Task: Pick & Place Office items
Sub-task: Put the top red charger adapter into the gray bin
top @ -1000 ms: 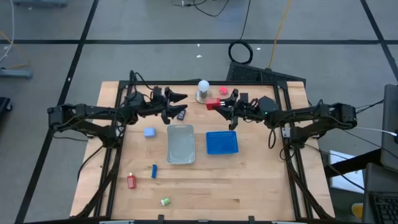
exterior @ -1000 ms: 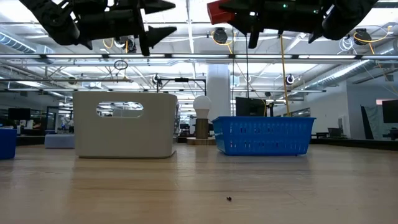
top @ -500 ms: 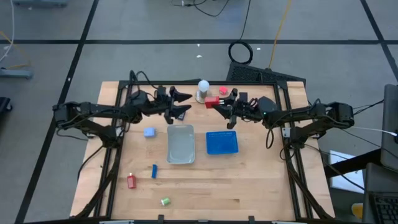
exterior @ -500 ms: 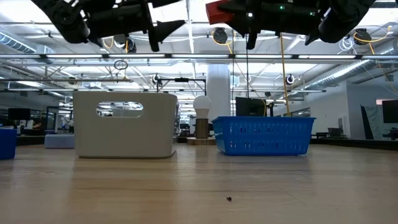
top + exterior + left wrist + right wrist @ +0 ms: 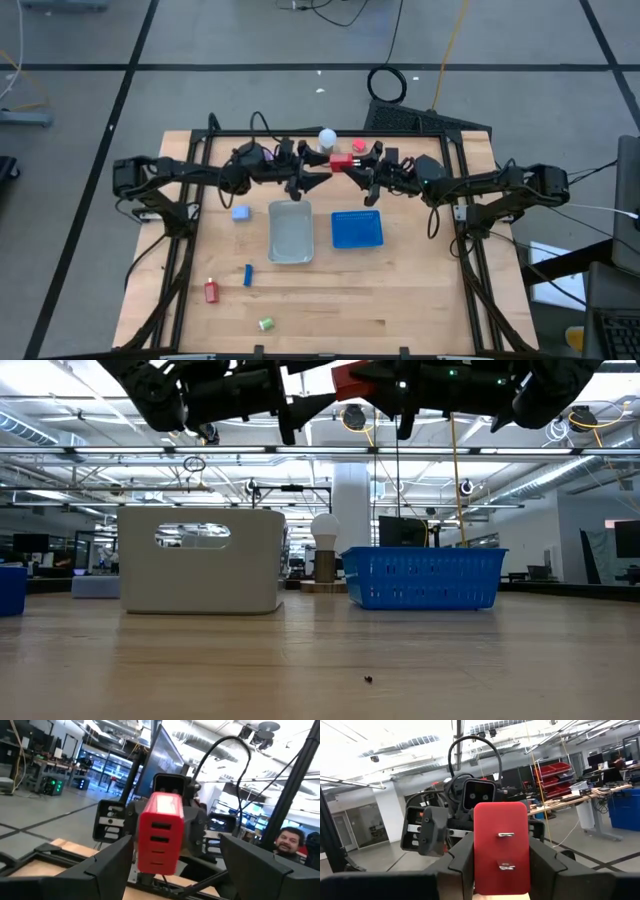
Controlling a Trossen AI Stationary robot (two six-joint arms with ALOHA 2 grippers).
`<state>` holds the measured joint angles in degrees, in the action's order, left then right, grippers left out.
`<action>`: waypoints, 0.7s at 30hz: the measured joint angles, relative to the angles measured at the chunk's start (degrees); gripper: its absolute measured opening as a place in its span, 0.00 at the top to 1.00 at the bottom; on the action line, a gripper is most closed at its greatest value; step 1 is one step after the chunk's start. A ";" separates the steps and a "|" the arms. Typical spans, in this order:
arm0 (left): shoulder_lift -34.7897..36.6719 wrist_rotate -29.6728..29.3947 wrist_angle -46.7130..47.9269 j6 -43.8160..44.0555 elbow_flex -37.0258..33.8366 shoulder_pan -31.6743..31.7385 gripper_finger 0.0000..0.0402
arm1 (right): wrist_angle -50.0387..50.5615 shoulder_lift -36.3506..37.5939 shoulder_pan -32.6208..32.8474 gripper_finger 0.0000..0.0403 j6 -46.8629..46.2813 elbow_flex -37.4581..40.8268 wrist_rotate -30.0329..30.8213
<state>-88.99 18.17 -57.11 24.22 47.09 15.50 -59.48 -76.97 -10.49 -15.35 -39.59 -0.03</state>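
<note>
A red block [image 5: 342,162], one of the office items, hangs high over the table's far middle with my right gripper [image 5: 353,167] shut on it. In the right wrist view the block [image 5: 501,847] shows two small metal prongs on its face. My left gripper [image 5: 322,172] is open and faces the block from the table's left. In the left wrist view its two fingers [image 5: 112,857] stand to either side of the block [image 5: 160,837] without touching it. In the low view both grippers meet at the top, above the trays. My right gripper pinches the red block by its two narrow sides [image 5: 479,855] between its two fingers [image 5: 462,857]. The fingers come about level from the table's right. The block is lifted clear of the table, and its free end sticks out past the fingertips toward my left gripper.
A grey tray [image 5: 290,232] and a blue basket [image 5: 357,229] stand side by side mid-table. Behind them is a white ball on a base [image 5: 326,137] and a red item [image 5: 358,146]. Light blue [image 5: 240,212], blue [image 5: 248,275], red [image 5: 211,291] and green [image 5: 266,323] items lie front left. A person [image 5: 287,840] shows beyond the table.
My left gripper has moved toward the table's right, up to the red block in my right gripper, and has stayed open.
</note>
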 joint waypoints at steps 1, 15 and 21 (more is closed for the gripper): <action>-0.31 -0.01 0.12 0.05 0.31 -0.09 0.26 | 0.00 0.00 0.08 0.72 0.00 0.00 0.02; -1.40 -0.22 0.35 -0.71 3.17 -0.28 0.26 | -0.61 0.00 0.10 0.72 -0.39 0.00 -0.16; -1.40 -0.22 0.38 -0.67 3.17 -0.28 0.26 | -0.73 0.00 0.10 0.72 -0.42 0.00 -0.18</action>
<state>-90.39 17.96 -56.73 23.55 50.26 15.22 -60.21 -76.97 -10.39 -15.77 -39.59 -0.21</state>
